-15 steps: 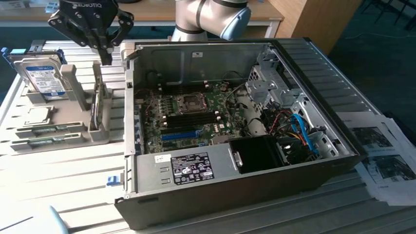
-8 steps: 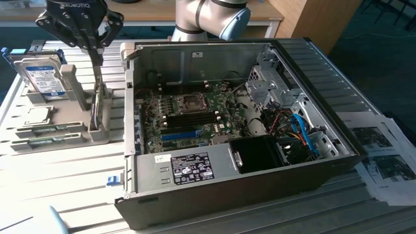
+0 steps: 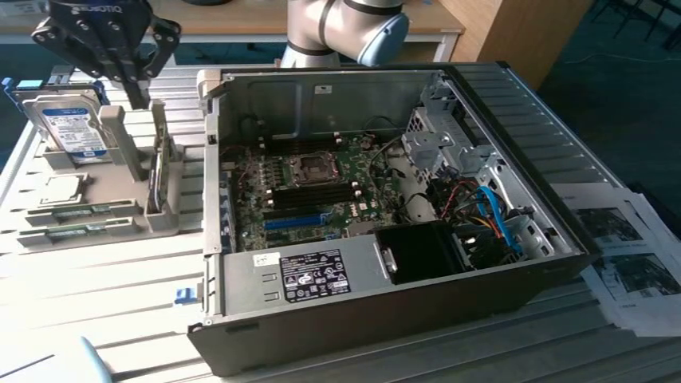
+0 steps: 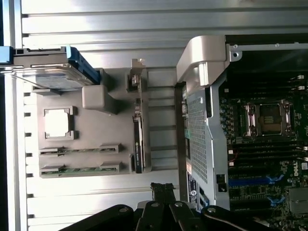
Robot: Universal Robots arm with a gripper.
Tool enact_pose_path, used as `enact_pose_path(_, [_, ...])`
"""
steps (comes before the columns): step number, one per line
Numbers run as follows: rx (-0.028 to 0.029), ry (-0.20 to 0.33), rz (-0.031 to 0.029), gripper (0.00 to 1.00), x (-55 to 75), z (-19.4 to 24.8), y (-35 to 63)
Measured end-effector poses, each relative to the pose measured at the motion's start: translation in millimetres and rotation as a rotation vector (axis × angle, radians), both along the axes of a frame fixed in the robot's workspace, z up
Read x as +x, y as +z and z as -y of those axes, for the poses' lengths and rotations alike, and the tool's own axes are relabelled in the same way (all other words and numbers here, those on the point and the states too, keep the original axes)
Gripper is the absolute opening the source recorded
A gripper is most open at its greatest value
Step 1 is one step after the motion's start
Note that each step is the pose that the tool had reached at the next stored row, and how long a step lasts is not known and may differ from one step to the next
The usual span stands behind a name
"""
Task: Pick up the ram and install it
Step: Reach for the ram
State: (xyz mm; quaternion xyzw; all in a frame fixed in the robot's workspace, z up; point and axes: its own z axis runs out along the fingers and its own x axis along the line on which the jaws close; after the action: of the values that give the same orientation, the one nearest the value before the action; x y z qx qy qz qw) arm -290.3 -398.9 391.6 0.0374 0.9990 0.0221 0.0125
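Two green ram sticks [image 3: 81, 212] [image 4: 79, 150] sit on edge in the slots of a grey holder block [image 3: 117, 203] [image 4: 91, 130] at the exterior view's left. My gripper [image 3: 139, 100] [image 4: 162, 188] hangs above the block's upright post, away from the ram, shut with nothing in it. The open computer case [image 3: 553, 263] [image 4: 204, 67] lies beside the block. Its motherboard [image 3: 309, 195] [image 4: 269, 159] shows dark memory slots and a processor socket [image 3: 316, 166] [image 4: 268, 117].
The block also carries a silver hard drive [image 3: 69, 124] [image 4: 53, 77], a square silver processor [image 3: 62, 188] [image 4: 57, 122] and a thin dark card [image 3: 158, 179] [image 4: 138, 144] standing on edge. Printed papers [image 3: 627, 255] lie at the exterior view's right. Cables [image 3: 484, 211] fill the case's corner.
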Motion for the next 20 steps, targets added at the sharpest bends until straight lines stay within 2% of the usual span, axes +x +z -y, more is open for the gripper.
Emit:
enact_pose_path(13, [-0.0001,0.000,-0.0001,0.10,-40.0,0.1,-1.0])
enact_pose_path(20, [-0.0002,0.000,-0.0001,0.10,-57.2,0.3,-1.4])
